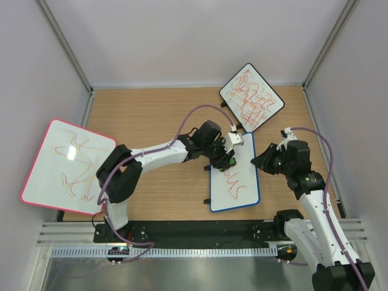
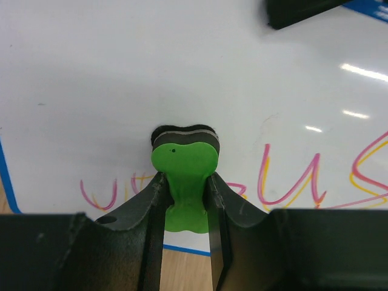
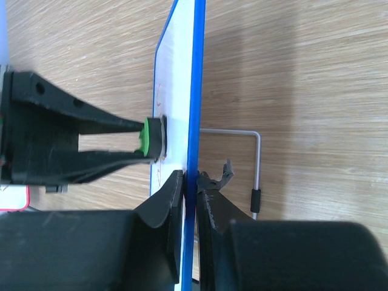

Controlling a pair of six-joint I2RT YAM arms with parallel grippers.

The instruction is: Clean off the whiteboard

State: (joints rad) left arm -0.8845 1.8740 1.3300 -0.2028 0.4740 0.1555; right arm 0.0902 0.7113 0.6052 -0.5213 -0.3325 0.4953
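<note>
The whiteboard [image 1: 236, 195] with a blue frame stands tilted near the table's front middle, with red scribbles [image 1: 233, 180] on its lower part and a white upper part. My left gripper [image 1: 222, 160] is shut on a green eraser [image 2: 185, 159], whose dark pad presses on the white surface [image 2: 121, 79] just above red and yellow strokes [image 2: 291, 182]. My right gripper [image 1: 259, 159] is shut on the board's blue right edge [image 3: 195, 91], one finger on each face. The eraser [image 3: 150, 139] also shows in the right wrist view, flat against the board.
A larger pink-framed board [image 1: 66, 167] with faint scribbles leans at the left wall. A black-framed board [image 1: 251, 97] dense with red-orange scribbles stands at the back right. The whiteboard's wire stand [image 3: 257, 163] juts out behind it over the wooden table [image 1: 157, 115].
</note>
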